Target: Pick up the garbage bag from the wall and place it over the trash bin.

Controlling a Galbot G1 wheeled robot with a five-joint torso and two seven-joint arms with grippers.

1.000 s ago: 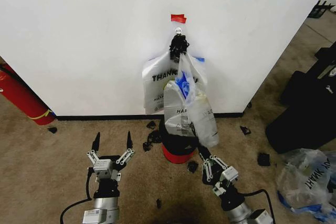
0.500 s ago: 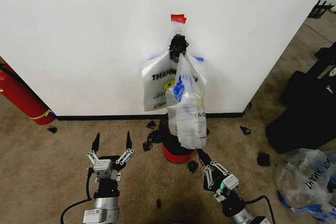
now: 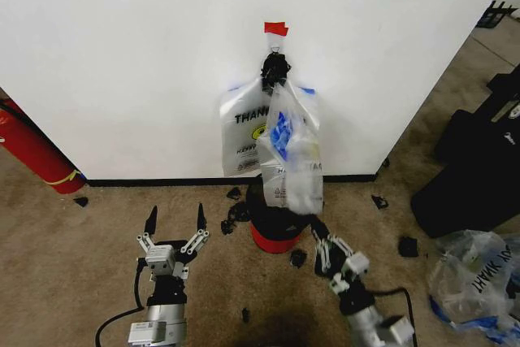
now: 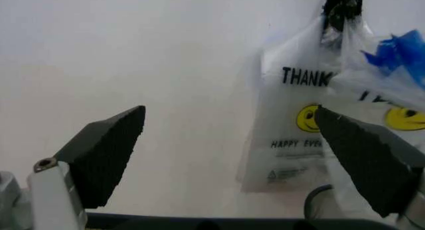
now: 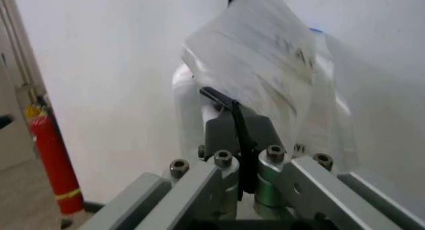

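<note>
The garbage bag [image 3: 242, 129], white with "THANK YOU" lettering and a yellow smiley, hangs from a black hook on the wall [image 3: 122, 54] under a red tape piece [image 3: 276, 28]. A second white bag [image 3: 292, 160] hangs in front of it, blurred and swinging. Right below stands the trash bin [image 3: 275, 229], black with a red base. My right gripper [image 3: 318, 230] is low on the bin's right, shut, just under the front bag's bottom and apart from it. Beyond its fingers [image 5: 232, 125] hangs the bag [image 5: 265, 65]. My left gripper [image 3: 175, 221] is open, left of the bin, facing the garbage bag [image 4: 299, 125].
A long red cylinder [image 3: 32, 148] leans at the wall's left end. Black cases [image 3: 471, 168] and a clear "THANK YOU" bag [image 3: 475, 282] fill the right side. Small black scraps [image 3: 406, 245] lie on the carpet around the bin.
The front bag has swung back from my right gripper toward the wall and hangs shorter. The right gripper has shifted a little at the same height. The left arm has barely moved.
</note>
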